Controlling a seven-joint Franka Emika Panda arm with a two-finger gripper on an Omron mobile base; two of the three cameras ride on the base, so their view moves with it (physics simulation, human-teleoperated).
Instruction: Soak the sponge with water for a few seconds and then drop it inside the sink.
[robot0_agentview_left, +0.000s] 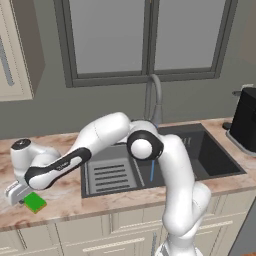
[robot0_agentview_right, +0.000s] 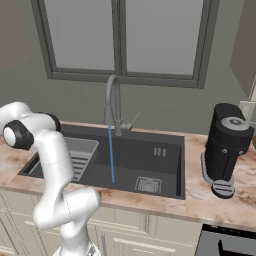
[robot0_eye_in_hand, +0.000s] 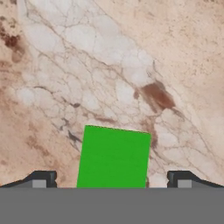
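Tool (robot0_eye_in_hand: 111, 179) wide open, empty | sponge (robot0_eye_in_hand: 113, 156) between tips, on counter (robot0_eye_in_hand: 131, 65)

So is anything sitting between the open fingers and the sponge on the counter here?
Nothing visible does. In the hand view the sponge lies flat on the marble counter between the two fingers, with bare counter on either side. The left base view shows the gripper right over it.
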